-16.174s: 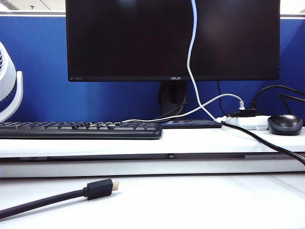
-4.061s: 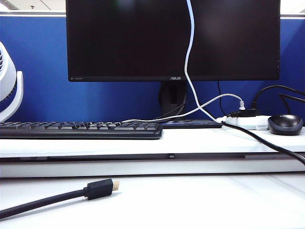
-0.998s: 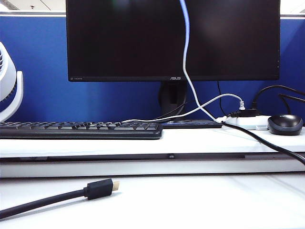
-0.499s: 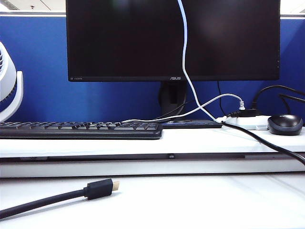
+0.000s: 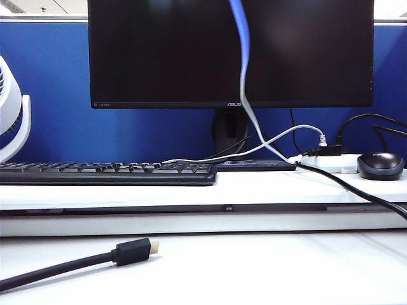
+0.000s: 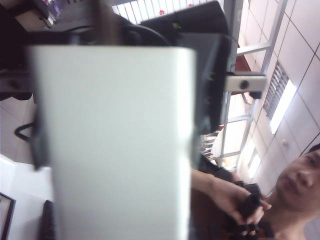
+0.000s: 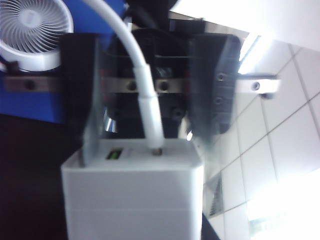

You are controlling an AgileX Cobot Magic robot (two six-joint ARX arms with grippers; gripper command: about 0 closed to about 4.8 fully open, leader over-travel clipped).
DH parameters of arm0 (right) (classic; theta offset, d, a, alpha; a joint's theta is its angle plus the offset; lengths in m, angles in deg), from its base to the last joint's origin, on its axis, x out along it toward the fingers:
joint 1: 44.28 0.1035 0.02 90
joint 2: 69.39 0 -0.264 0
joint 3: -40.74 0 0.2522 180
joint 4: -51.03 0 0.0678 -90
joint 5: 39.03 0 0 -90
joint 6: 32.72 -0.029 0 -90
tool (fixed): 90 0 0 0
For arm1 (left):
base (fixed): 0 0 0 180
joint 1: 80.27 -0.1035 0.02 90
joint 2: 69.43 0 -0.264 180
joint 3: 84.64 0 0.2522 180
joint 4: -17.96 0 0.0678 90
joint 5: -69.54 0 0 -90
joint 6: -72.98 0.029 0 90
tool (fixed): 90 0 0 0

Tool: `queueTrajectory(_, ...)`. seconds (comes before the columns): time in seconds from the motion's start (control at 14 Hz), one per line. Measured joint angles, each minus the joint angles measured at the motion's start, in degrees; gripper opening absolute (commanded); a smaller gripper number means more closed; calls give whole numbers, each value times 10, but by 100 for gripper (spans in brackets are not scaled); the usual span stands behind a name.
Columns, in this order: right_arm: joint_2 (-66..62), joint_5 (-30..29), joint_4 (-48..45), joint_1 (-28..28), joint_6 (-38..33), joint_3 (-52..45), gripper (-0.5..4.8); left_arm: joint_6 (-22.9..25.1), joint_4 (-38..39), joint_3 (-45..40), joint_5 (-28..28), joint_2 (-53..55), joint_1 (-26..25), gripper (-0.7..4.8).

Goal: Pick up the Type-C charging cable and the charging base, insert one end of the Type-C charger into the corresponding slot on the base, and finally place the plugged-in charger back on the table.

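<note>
In the exterior view neither gripper nor the charging base shows. At lower left a thick black cable (image 5: 76,264) lies on the desk (image 5: 267,267), apart from the work. Just right of centre the Type-C charging cable (image 5: 241,76) drops from the top edge across the dark monitor (image 5: 159,51), then slants down and right to the raised ledge (image 5: 191,190), beside the power strip (image 5: 331,164). So its plugged end is held up in the air, above what that view shows.

In the left wrist view the charging base (image 6: 115,150) fills most of the picture, standing between the jaws of the left gripper (image 6: 122,125). I cannot tell whether those jaws are clenched on it or have let go.

In the right wrist view the right gripper (image 7: 150,152) has its jaws standing apart, either side of the cable without touching it. Their tips meet the sides of the base, so I read them as grasping the base.

The cable's plug sits in a slot on the base's end face, so the insertion looks done. What is left is to lower the joined pair to the desk and release.

The base's long axis runs along the right gripper's jaws. Its slotted end faces that gripper's body, and the cable leaves it along the same line.
</note>
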Motion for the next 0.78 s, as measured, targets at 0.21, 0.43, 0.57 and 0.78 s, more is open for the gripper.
queueTrajectory(0.21, 0, 2, 6, 0, 11, 0, -1, -7, -12, 0, -2, 1, 0, 283)
queueTrajectory(0.43, 0, 3, 4, -2, 11, 0, -1, -11, -27, 0, -2, 1, 0, 283)
queueTrajectory(0.57, 0, -5, 1, -17, 7, 0, -1, -10, -40, 0, -1, 3, -2, 283)
queueTrajectory(0.78, 0, -16, 2, -46, -3, -3, -1, -10, -52, -1, 2, 6, -11, 283)
